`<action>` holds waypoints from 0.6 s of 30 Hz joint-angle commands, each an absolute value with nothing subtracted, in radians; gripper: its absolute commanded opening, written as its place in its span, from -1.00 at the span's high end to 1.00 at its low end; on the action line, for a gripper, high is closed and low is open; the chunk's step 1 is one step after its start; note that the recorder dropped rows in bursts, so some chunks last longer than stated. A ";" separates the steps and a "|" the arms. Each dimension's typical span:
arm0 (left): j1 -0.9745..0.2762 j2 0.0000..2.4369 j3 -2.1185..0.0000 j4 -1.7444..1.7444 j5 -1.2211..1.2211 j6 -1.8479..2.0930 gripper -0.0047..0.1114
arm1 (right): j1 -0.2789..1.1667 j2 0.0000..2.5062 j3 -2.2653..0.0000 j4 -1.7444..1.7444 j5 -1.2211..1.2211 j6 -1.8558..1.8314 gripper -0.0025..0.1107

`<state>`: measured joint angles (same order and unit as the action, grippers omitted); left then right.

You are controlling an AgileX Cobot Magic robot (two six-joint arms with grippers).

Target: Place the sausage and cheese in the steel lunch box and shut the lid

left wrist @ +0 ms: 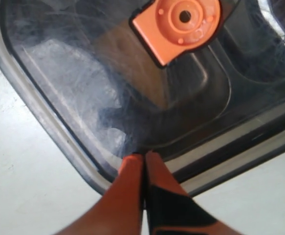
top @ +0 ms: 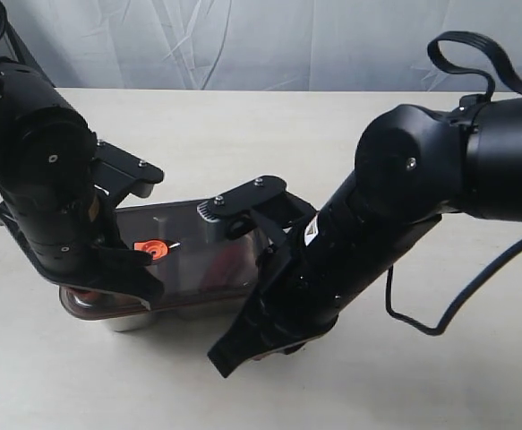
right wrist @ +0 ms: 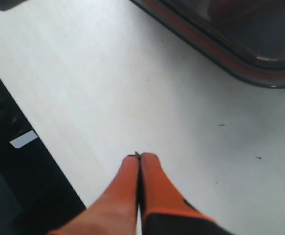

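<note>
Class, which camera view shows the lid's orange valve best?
Left wrist view: the orange valve is close up, its hole clear. The exterior view shows it small; the right wrist view misses it.

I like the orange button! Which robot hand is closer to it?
Left. The left gripper is over the edge of the lid, with the orange button just ahead. The right gripper is off the lid, over the table beside it.

Left arm: ours, black, folded steeply downward at the left of the exterior view.
Left gripper: our orange jaws pressed together, nothing between them.
Right arm: black, reaching in from the right, slanting down.
Right gripper: jaws likewise pressed together, empty.
</note>
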<state>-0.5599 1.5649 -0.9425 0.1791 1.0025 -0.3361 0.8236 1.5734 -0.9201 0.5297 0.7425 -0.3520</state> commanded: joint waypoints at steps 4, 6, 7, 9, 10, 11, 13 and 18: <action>-0.557 1.566 -0.945 0.170 0.990 -0.333 0.91 | 0.828 1.614 -0.925 0.531 0.670 -0.359 0.97; -0.557 1.566 -0.945 0.170 0.990 -0.333 0.91 | 0.828 1.628 -0.925 0.531 0.658 -0.359 0.97; -0.557 1.566 -0.945 0.170 0.990 -0.333 0.91 | 0.828 1.629 -0.925 0.531 0.656 -0.359 0.97; -0.557 1.566 -0.945 0.170 0.990 -0.333 0.91 | 0.828 1.646 -0.925 0.531 0.640 -0.359 0.97; -0.557 1.566 -0.945 0.170 0.990 -0.333 0.91 | 0.828 1.650 -0.925 0.531 0.633 -0.359 0.97; -0.557 1.566 -0.945 0.170 0.990 -0.333 0.91 | 0.828 1.657 -0.925 0.529 0.624 -0.359 0.97; -0.557 1.566 -0.945 0.170 0.990 -0.333 0.91 | 0.828 1.665 -0.925 0.529 0.601 -0.359 0.97; -0.557 1.566 -0.945 0.170 0.988 -0.329 0.91 | 0.828 1.683 -0.925 0.535 0.566 -0.359 0.97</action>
<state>-0.5599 1.5649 -0.9425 0.1733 0.9892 -0.3342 0.8276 1.6737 -0.9201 0.5351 0.5906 -0.3520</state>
